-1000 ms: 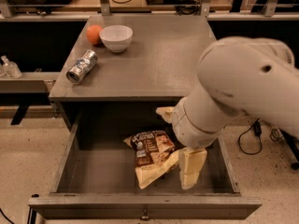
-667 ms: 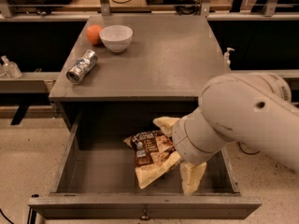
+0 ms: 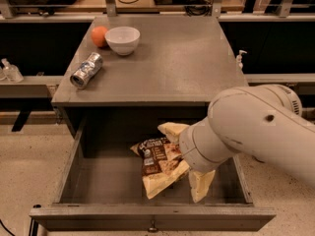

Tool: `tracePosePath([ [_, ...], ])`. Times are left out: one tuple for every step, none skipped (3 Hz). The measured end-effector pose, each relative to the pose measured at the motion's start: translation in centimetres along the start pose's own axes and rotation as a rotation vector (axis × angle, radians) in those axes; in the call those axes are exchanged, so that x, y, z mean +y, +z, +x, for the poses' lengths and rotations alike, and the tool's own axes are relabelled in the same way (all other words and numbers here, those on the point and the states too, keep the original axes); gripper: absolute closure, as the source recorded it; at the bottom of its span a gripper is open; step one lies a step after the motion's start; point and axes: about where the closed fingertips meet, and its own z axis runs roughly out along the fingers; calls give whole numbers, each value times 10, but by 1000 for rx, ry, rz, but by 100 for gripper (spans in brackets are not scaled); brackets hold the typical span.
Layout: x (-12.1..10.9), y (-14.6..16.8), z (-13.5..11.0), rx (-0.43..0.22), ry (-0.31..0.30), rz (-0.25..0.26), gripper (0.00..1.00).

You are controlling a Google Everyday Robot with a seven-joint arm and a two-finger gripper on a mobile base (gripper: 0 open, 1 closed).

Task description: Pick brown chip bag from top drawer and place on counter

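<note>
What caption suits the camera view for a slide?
Gripper inside the open top drawer, at the brown chip bag, below the counter.

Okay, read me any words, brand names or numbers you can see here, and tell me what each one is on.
Crinkled dark brown chip bag in the open grey metal top drawer: white print, too blurred to read.
Silver can lying on the flat grey metal counter: no label can be read.
White bowl: no text.
Gripper, open, down in the drawer at the bag: no markings.
</note>
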Motion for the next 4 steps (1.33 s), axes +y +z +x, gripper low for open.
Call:
tracePosePath([
  [12, 44, 14, -17, -30, 33, 3],
  [13, 75, 20, -24, -62, 77, 25],
  [12, 102, 20, -15, -100, 92, 48],
  [7, 108, 19, -17, -101, 140, 72],
])
